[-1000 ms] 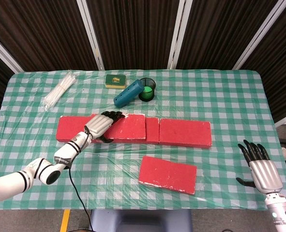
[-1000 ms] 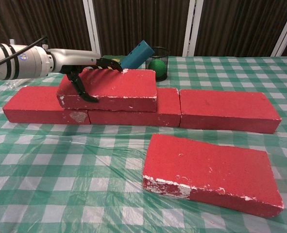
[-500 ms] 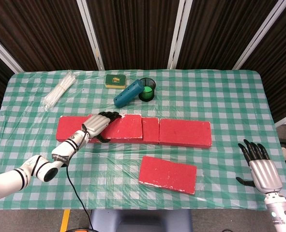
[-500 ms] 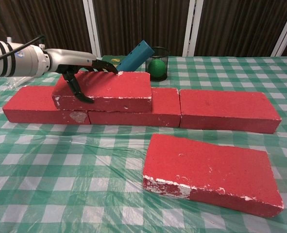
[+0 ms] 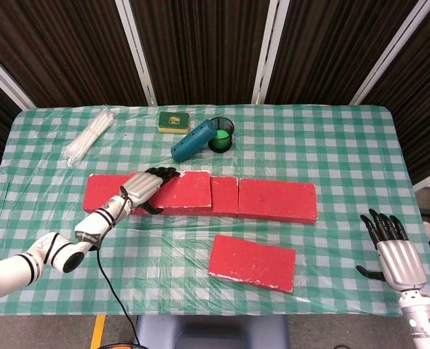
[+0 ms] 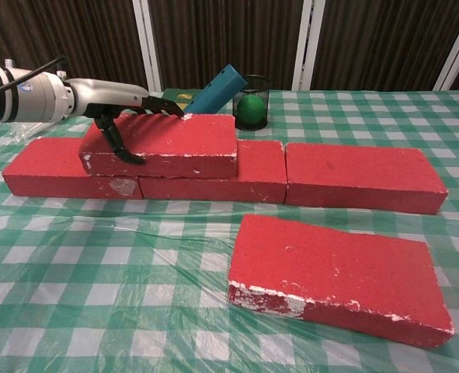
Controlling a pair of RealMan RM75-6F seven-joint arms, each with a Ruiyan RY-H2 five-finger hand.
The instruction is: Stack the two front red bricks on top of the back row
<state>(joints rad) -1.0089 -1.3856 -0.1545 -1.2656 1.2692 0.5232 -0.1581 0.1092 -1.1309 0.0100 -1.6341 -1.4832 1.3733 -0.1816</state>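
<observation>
A: Which step is this?

B: Judging by the layout, the first flat red foam brick (image 6: 161,143) sits on the back row of red bricks (image 6: 365,177), straddling the seam between the left and middle ones. The left hand (image 5: 145,187) grips its left end, fingers on top and thumb on the front face.

A: And the right hand (image 5: 393,252)?

B: Spread wide, holding nothing, beside the counter's (image 5: 345,131) right edge.

A: Next?

B: Probably letting go, then lifting the second front red brick (image 6: 336,274) (lying alone, near the front).

A: Any containers?

B: A black mesh cup (image 6: 252,100) holds a green ball (image 6: 250,106); a teal cylinder (image 5: 193,140) leans against it.
</observation>
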